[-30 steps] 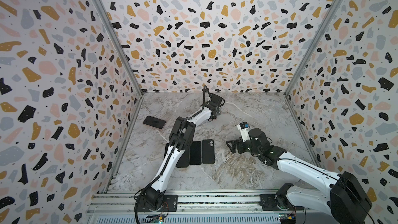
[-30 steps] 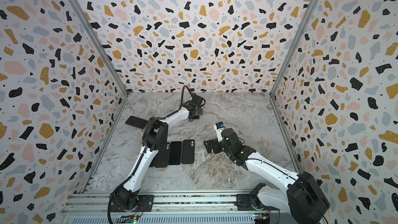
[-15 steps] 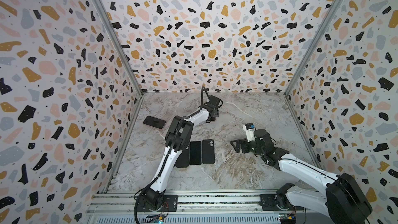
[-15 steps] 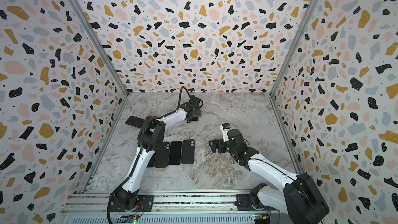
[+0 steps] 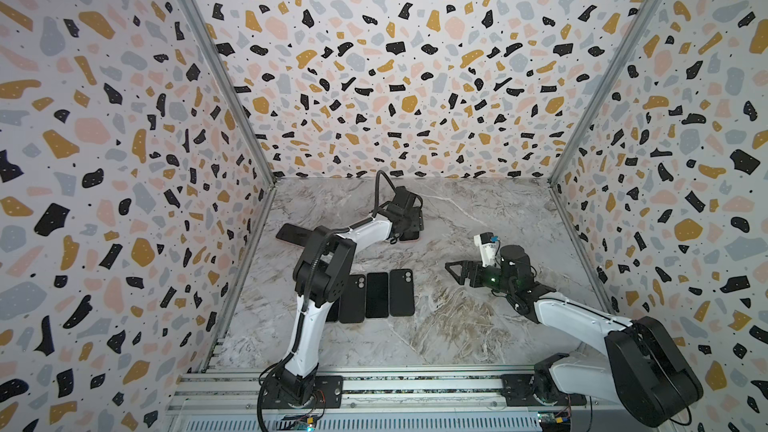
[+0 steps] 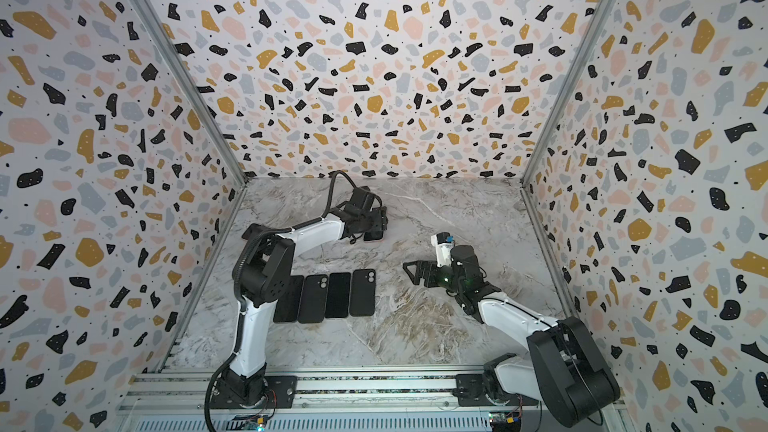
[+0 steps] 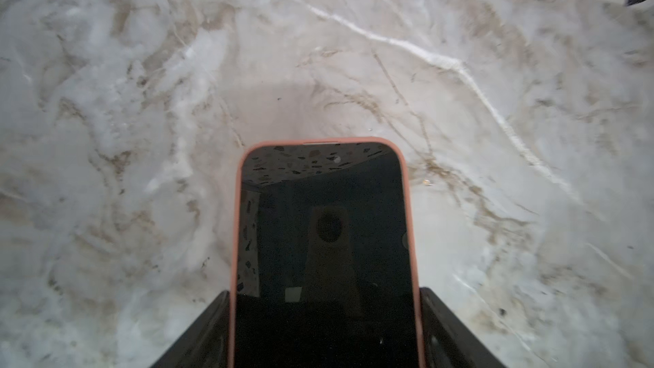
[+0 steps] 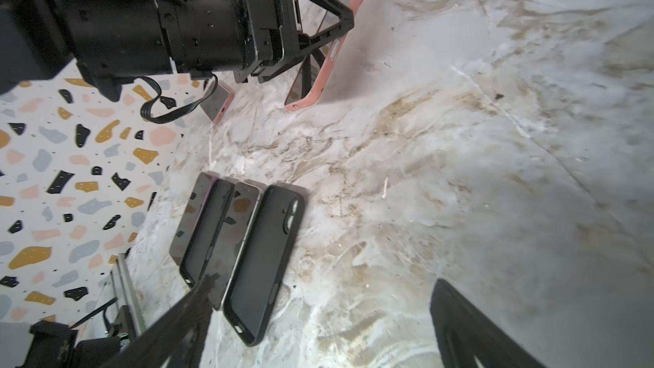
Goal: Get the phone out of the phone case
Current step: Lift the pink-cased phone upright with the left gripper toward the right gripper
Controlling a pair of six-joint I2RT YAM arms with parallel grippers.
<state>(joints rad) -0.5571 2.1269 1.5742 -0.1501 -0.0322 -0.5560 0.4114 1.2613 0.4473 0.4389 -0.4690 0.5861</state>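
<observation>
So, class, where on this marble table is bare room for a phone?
Free: the grey marble table at back right, between terrazzo wall and right gripper; and its front, between the row of black phones and cases and aluminium rail. Crowded: left, around that row.

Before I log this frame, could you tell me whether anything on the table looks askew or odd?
Yes: the dark-screened phone in a salmon-pink case is tilted up off the grey marble tabletop, gripped at its edges by the left gripper, whereas the row of black phones and cases lies flat.
</observation>
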